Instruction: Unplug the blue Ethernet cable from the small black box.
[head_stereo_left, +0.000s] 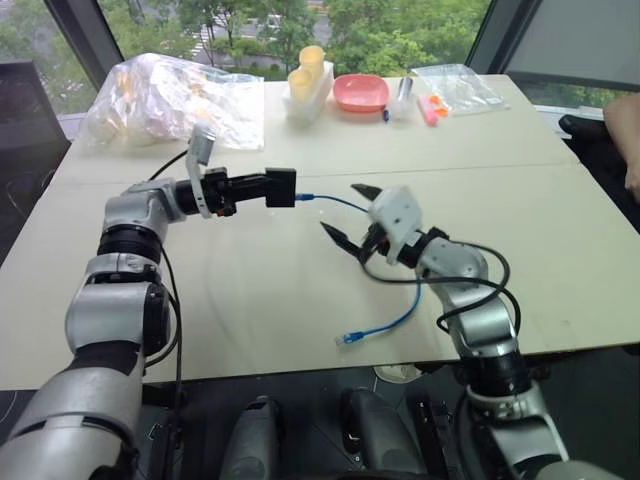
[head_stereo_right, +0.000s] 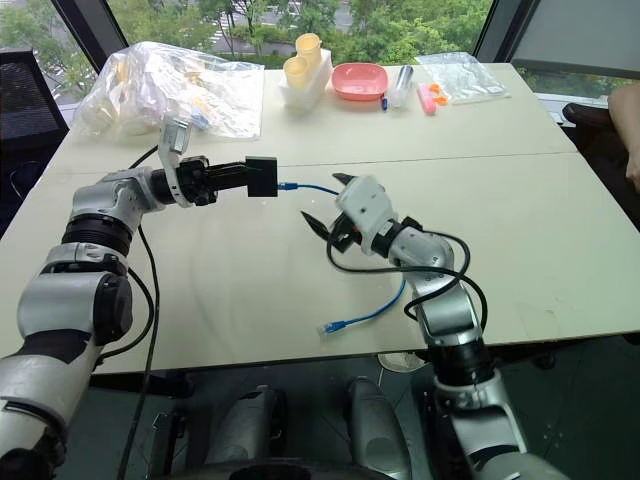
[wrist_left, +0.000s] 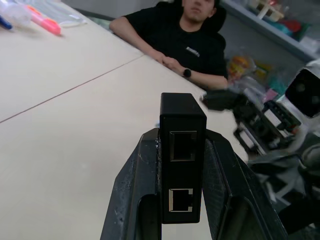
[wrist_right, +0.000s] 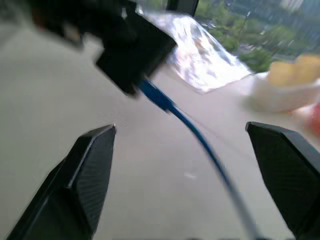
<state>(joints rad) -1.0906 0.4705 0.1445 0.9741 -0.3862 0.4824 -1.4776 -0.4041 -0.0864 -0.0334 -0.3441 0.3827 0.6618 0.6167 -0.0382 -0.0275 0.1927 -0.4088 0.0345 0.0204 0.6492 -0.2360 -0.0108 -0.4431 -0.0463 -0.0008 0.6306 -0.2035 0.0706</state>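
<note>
**Head view: cable not yet pulled from box**

Nearest the table edge: cable's free plug, lying flat, slack loop trailing up behind right arm.

Mid-table: right gripper, jaws spread wide, holding nothing. Blue cable running between the open fingers without touching either, per right wrist view.

Just beyond: box, lifted off the table, clamped between left gripper's closed fingers. Far plug appears seated in the box face turned toward right gripper; two other ports on the box seen vacant in left wrist view.

Far edge: plastic bag, yellow cups, pink bowl; person seated across.

Step judged: box secured, plug awaiting grip. Next move calls for closing right jaws on cable close to plug, then drawing straight away from box with left holding steady.
</note>
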